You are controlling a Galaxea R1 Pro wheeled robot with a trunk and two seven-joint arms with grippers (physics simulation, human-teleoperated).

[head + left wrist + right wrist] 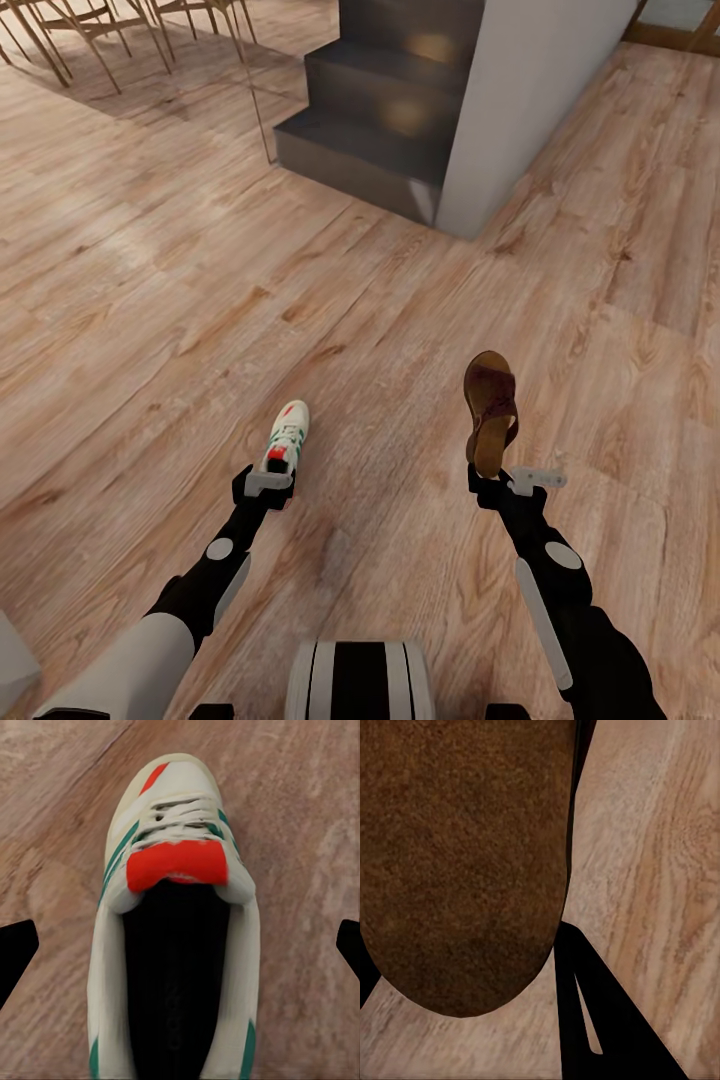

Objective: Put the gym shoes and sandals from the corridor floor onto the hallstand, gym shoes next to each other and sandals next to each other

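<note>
The left gripper [268, 484] sits at the heel of a gym shoe [286, 437]. Whether its fingers press the shoe I cannot tell: the head view shows the shoe jutting forward from the gripper, toe away from the robot, while the left wrist view shows only 2 dark finger tips [15, 949] at the frame's edges, spread wide and well clear of the shoe [176, 937]. That view looks straight into the shoe's dark opening, past the red tongue tab and white laces to the red-accented toe, with green stripes down its sides.

The right gripper [490, 478] pinches a sandal [490, 408] by its heel end — the sandal stands up from the fingers, tan footbed facing the camera, dark reddish-brown strap near the top. In the right wrist view the brown sole [465, 862] looms close, with 1 dark finger [592, 1020] on each side of it and the plank floor [660, 870] behind.

Taking the grey stairs [370, 130] as landmark: both shoes are well on the robot's side of them, over open floor [150, 300], the gym shoe nearer and to the left, the sandal nearer and below the pale wall [530, 100] that flanks the stairs. Wooden chair legs [70, 35] stand left of the stairs, farther off.
</note>
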